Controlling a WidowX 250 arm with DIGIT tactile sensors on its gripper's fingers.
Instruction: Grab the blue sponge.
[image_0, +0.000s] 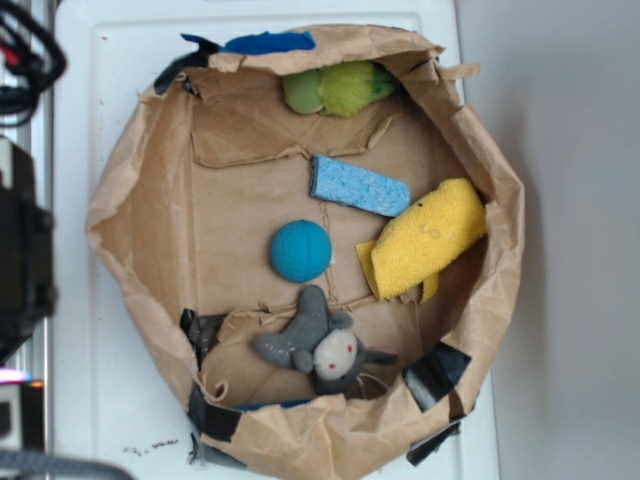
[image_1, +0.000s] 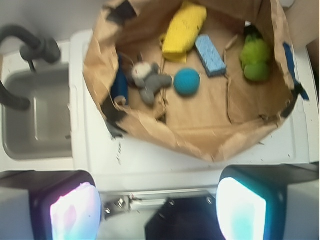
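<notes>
From my station I see the blue sponge (image_0: 359, 185) lying flat on the floor of the brown paper basket (image_0: 130, 230), nothing touching its top. I use the teal ball (image_0: 300, 250) as my landmark: in the exterior view the sponge sits just above and to the right of the ball, close to it with a strip of brown paper between them. The yellow cloth (image_0: 428, 240) lies to the right of the ball, and its upper end meets or nearly meets the sponge's right end; I cannot tell whether they actually touch. Below the ball, near the basket's lower wall, lies a grey stuffed mouse (image_0: 320, 348) on its back. Well above the ball, against the far wall, rests a green fuzzy toy (image_0: 340, 88).

In the wrist view the gripper (image_1: 160, 210) hangs outside the basket, over the white counter (image_1: 150, 160), with its two fingers (image_1: 72, 212) standing wide apart at the bottom corners of the frame and nothing between them. From there the ball (image_1: 187, 82) sits mid-basket, the sponge (image_1: 210, 55) just beyond it and to its right, the yellow cloth (image_1: 185, 27) beyond and slightly left, the mouse (image_1: 147, 80) just left of the ball, the green toy (image_1: 256, 60) well right. A grey sink (image_1: 37, 115) lies far left of the ball, outside the basket.
</notes>
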